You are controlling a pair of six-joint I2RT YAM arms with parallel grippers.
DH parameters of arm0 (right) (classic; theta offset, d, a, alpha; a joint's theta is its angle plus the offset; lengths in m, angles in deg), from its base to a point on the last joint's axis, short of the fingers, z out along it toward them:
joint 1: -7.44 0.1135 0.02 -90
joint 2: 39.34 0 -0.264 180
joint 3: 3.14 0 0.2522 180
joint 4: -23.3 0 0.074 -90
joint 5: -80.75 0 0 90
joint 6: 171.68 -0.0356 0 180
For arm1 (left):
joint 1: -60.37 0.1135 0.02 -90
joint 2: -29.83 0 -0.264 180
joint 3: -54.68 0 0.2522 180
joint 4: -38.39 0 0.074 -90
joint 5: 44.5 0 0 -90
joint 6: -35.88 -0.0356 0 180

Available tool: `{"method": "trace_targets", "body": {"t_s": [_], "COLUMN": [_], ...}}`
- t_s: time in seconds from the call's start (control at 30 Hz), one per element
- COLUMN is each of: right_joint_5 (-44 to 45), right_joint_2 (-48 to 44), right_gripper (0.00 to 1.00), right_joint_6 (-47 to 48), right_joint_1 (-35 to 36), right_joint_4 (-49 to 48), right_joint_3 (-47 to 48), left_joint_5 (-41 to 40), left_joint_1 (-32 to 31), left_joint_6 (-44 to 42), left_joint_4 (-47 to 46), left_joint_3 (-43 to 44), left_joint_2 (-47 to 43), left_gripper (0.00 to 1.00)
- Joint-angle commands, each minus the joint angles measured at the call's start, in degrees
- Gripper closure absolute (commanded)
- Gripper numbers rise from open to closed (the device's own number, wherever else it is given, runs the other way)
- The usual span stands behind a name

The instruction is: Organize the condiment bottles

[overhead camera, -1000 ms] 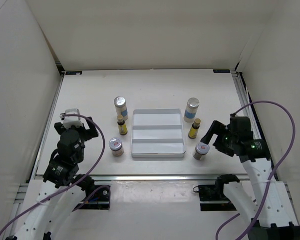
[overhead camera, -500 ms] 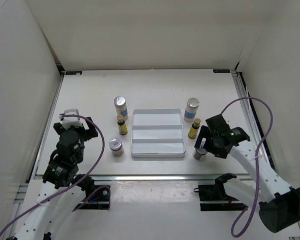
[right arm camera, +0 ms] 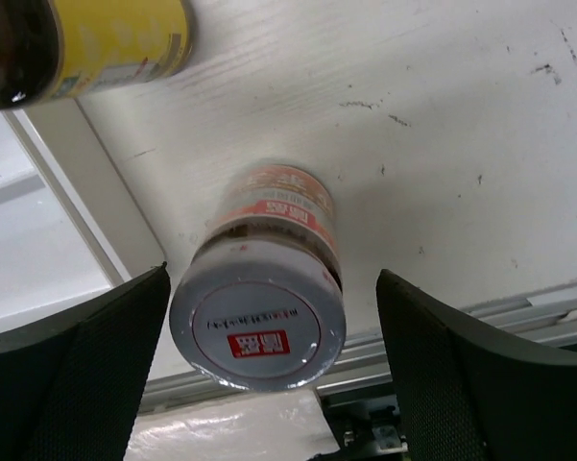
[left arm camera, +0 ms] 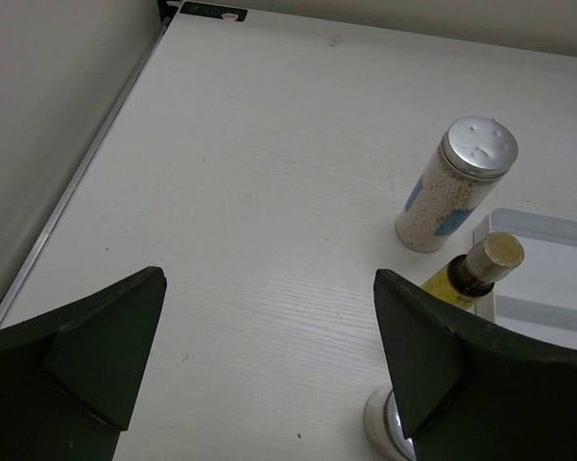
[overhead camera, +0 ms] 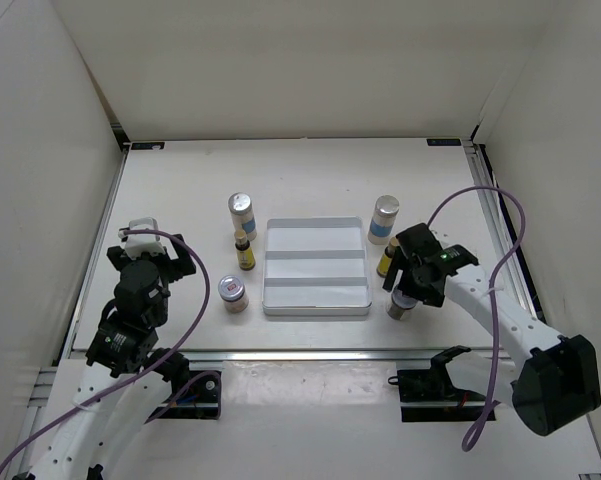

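A white divided tray (overhead camera: 315,267) lies mid-table. To its left stand a tall white bottle (overhead camera: 242,212), a small yellow bottle (overhead camera: 244,250) and a silver-lidded jar (overhead camera: 233,293). To its right stand a tall white bottle (overhead camera: 383,218), a yellow bottle (overhead camera: 387,257) partly hidden by the arm, and a jar (overhead camera: 400,304). My right gripper (overhead camera: 408,283) is open over that jar (right arm camera: 259,317), which shows between its fingers (right arm camera: 490,375) without touching them. My left gripper (overhead camera: 175,258) is open and empty, left of the left group; its wrist view shows the tall bottle (left arm camera: 458,182), yellow bottle (left arm camera: 475,271) and jar (left arm camera: 389,427).
White walls enclose the table on three sides. A metal rail (right arm camera: 518,322) runs along the near edge, just in front of the right jar. The tray's edge (right arm camera: 77,206) lies close to the left of that jar. A yellow bottle (right arm camera: 86,43) stands just beyond it.
My right arm has swung left and forward from the table's right side, bringing its open gripper over the right jar. The left arm and all bottles have not moved.
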Motion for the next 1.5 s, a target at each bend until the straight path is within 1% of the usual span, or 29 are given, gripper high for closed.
{"method": "trace_targets", "body": {"t_s": [0.0, 0.03, 0.13, 0.17, 0.27, 0.3, 0.33, 0.47, 0.57, 0.67, 0.7, 0.87, 1.0, 1.1, 1.27, 1.47], "right_joint_5": [1.44, 0.83, 0.12, -0.40, -0.40, -0.40, -0.40, -0.93, -0.40, -0.40, -0.40, -0.93, 1.61, 2.23, 2.23, 2.85], "right_joint_2": [0.50, 0.50, 0.50, -0.02, -1.08, -1.61, -2.31, -4.59, -7.05, -7.06, -6.28, -3.64, 1.89, 5.75, 11.47, 15.69], "right_gripper": [0.10, 0.15, 0.22, 0.29, 0.42, 0.45, 0.51, 0.62, 0.66, 0.75, 0.79, 0.81, 0.82, 0.82, 0.82, 0.82], "right_joint_6": [0.03, 0.55, 0.56, 1.25, 1.87, 1.88, 2.40, 3.90, 6.26, 8.38, 9.08, 9.70, 9.70, 9.70, 9.70, 10.23], "right_joint_1": [0.26, 0.26, 0.26, 0.26, 0.26, 0.26, 0.26, 0.26, 0.88, 2.02, 2.97, 10.44, 17.46, 20.29, 22.32, 22.32], "right_joint_4": [-3.59, -4.12, -4.12, -4.12, -4.12, -3.60, -3.60, -1.41, 0.36, 1.15, 1.85, -0.25, -2.62, -5.08, -8.69, -12.29], "right_joint_3": [-1.38, -1.38, -1.90, -1.90, -1.90, -1.90, -1.21, 1.51, 5.56, 9.59, 10.65, 14.44, 16.73, 17.26, 17.26, 16.55], "left_joint_5": [-0.72, -0.72, -1.24, -1.24, -1.24, -1.24, -1.24, -1.77, -1.77, -1.77, -1.77, -1.77, -1.77, -1.77, -1.77, -1.25], "left_joint_1": [-0.20, -0.20, -0.20, -0.20, -0.20, -0.20, -0.20, -0.20, -0.20, -0.20, -0.20, -0.20, -0.20, -0.20, -0.20, -0.20], "left_joint_6": [0.03, 0.03, 0.03, 0.03, 0.03, 0.03, 0.03, 0.03, 0.03, 0.03, 0.03, 0.03, 0.03, 0.03, 0.03, 0.03], "left_joint_4": [-0.63, -0.63, -0.63, -0.63, -0.63, -0.63, -0.63, -0.63, -0.63, -1.16, -1.16, -1.16, -1.16, -1.16, -1.16, -1.16], "left_joint_3": [-0.18, -0.18, -0.18, -0.18, -0.18, -0.18, -0.18, -0.18, -0.18, -0.71, -0.71, -0.71, -0.71, -0.71, -0.71, -0.71], "left_joint_2": [0.10, 0.10, 0.10, 0.10, 0.10, 0.10, 0.10, -0.43, -0.43, -0.43, -0.43, -0.43, -0.43, 0.09, 0.10, 0.62], "left_gripper": [0.00, 0.00, 0.00, 0.00, 0.00, 0.00, 0.00, 0.00, 0.00, 0.00, 0.00, 0.00, 0.00, 0.00, 0.00, 0.00]}}
